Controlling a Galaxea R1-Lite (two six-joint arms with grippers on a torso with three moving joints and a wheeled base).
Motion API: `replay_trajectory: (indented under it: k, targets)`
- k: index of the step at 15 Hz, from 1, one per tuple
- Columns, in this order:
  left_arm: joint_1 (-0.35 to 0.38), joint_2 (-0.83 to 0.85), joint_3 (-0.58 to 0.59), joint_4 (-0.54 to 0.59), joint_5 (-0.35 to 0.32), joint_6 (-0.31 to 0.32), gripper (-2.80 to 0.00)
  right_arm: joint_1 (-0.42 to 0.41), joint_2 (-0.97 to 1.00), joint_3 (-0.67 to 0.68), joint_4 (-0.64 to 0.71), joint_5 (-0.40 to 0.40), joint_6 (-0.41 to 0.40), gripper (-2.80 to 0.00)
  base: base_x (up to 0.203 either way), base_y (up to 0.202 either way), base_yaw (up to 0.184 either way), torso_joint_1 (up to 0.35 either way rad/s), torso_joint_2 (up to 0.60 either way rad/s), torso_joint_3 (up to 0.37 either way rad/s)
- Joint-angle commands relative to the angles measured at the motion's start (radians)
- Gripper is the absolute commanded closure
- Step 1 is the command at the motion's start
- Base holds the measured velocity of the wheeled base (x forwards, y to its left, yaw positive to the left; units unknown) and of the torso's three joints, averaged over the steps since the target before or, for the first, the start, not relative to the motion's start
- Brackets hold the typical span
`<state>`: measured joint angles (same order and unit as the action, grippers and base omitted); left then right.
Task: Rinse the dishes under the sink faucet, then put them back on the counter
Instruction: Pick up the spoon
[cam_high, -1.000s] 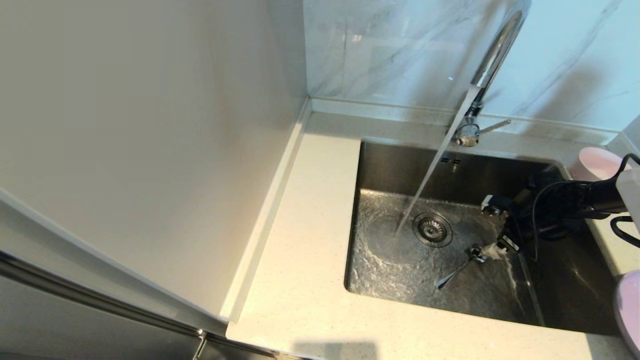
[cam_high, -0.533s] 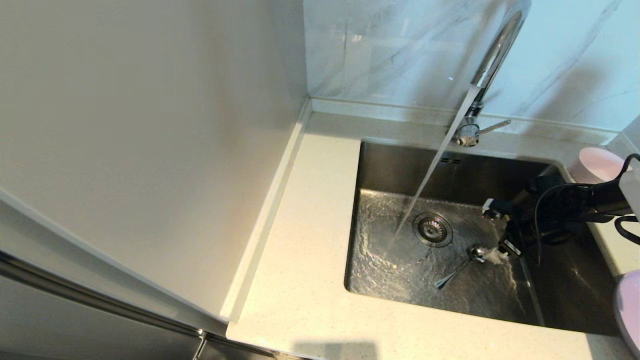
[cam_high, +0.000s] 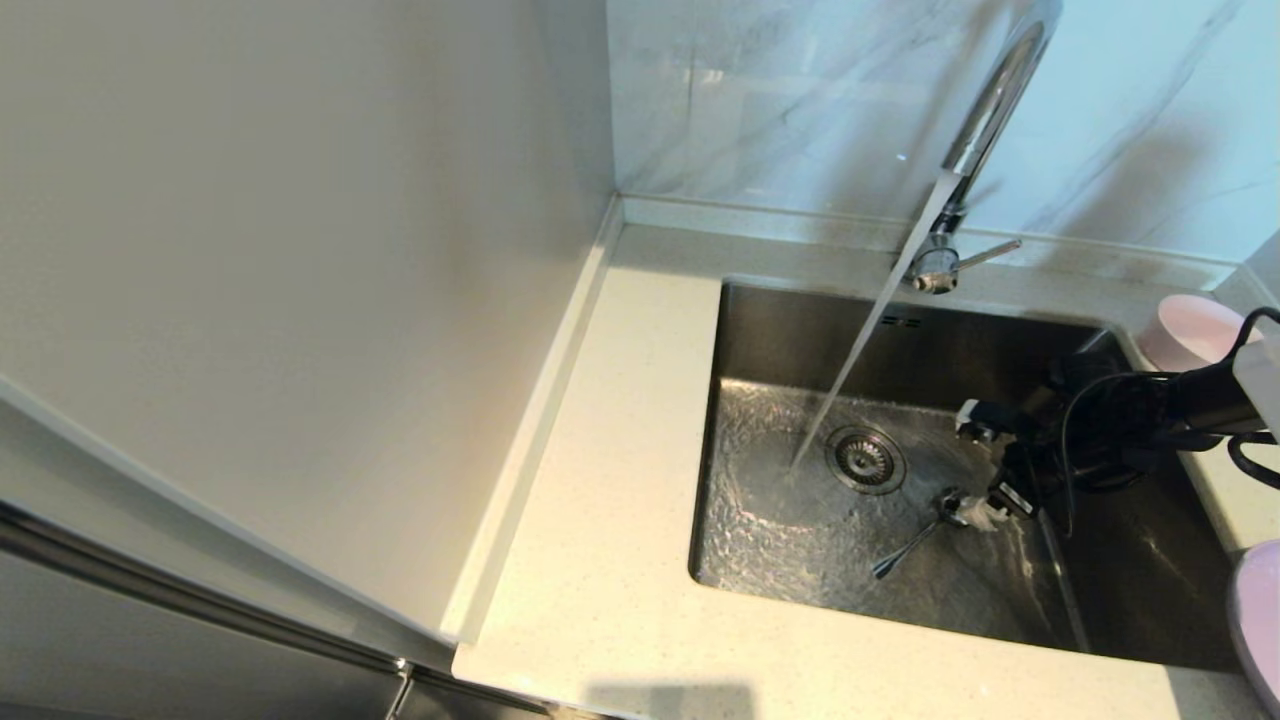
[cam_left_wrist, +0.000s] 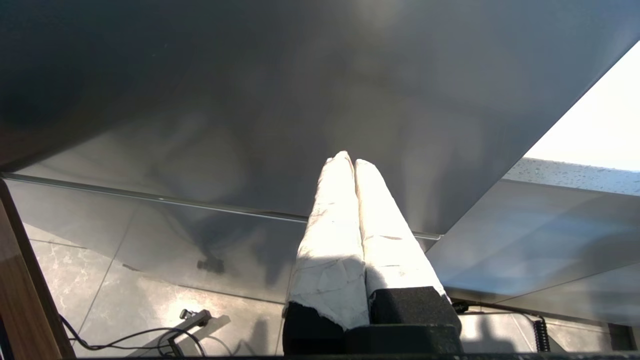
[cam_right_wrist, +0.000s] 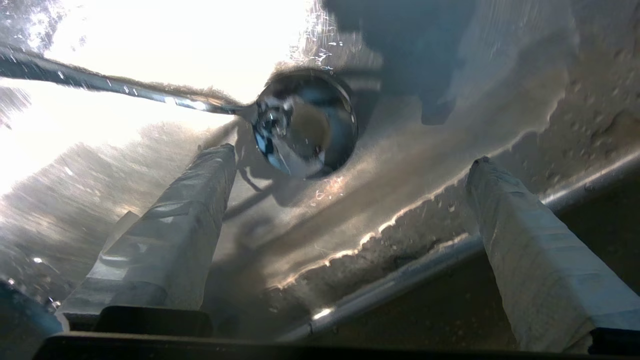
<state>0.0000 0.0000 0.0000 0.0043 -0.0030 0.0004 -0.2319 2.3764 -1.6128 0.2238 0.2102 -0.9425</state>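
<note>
Spoon (cam_high: 915, 545) first: it lies flat on the wet floor of the sink (cam_high: 760, 330), its bowl end just ahead of my right pincer (cam_high: 975, 465) and its handle running away from the fingers toward the near wall of the basin. In the right wrist view the spoon (cam_right_wrist: 305, 125) sits beyond the fingertips, nearer one finger than the other, and neither finger touches it. My right arm reaches in over the sink's right rim, bent down so the pincer hangs low above the basin floor, whose crease with the right wall passes under the fingers. That pincer is spread wide and holds nothing. Water pours from the faucet (cam_high: 985, 120) and lands beyond the spoon, beside the drain strainer (cam_high: 865, 458). Behind my arm, the pink bowl (cam_high: 1195, 330) stands on the worktop (cam_high: 620, 480) at the sink's far right corner; the lilac plate (cam_high: 1260, 620) lies at the near right edge. My left pincer (cam_left_wrist: 352, 167) is parked in front of the grey panel left of the worktop, fingers pressed together, holding nothing.
</note>
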Motion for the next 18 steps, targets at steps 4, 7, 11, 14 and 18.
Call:
replay_trajectory:
  k: [4, 7, 11, 14, 18]
  targets:
    - [0.0, 0.0, 0.0, 0.0, 0.0, 0.0, 0.0, 0.02, -0.006, 0.002, 0.002, 0.0, -0.007, -2.8, 0.0, 0.0, 0.0, 0.0, 0.0, 0.0]
    - [0.0, 0.0, 0.0, 0.0, 0.0, 0.0, 0.0, 0.034, 0.005, -0.004, -0.001, 0.0, -0.006, -2.8, 0.0, 0.0, 0.0, 0.0, 0.0, 0.0]
    - [0.0, 0.0, 0.0, 0.0, 0.0, 0.0, 0.0, 0.039, 0.036, -0.01, -0.086, -0.008, -0.007, -2.8, 0.0, 0.0, 0.0, 0.0, 0.0, 0.0]
    - [0.0, 0.0, 0.0, 0.0, -0.002, 0.0, 0.0, 0.034, 0.05, -0.036, -0.089, -0.009, -0.008, -2.8, 0.0, 0.0, 0.0, 0.0, 0.0, 0.0]
    - [0.0, 0.0, 0.0, 0.0, 0.0, 0.0, 0.0, 0.025, 0.057, -0.067, -0.082, -0.011, -0.013, -2.8, 0.0, 0.0, 0.0, 0.0, 0.0, 0.0]
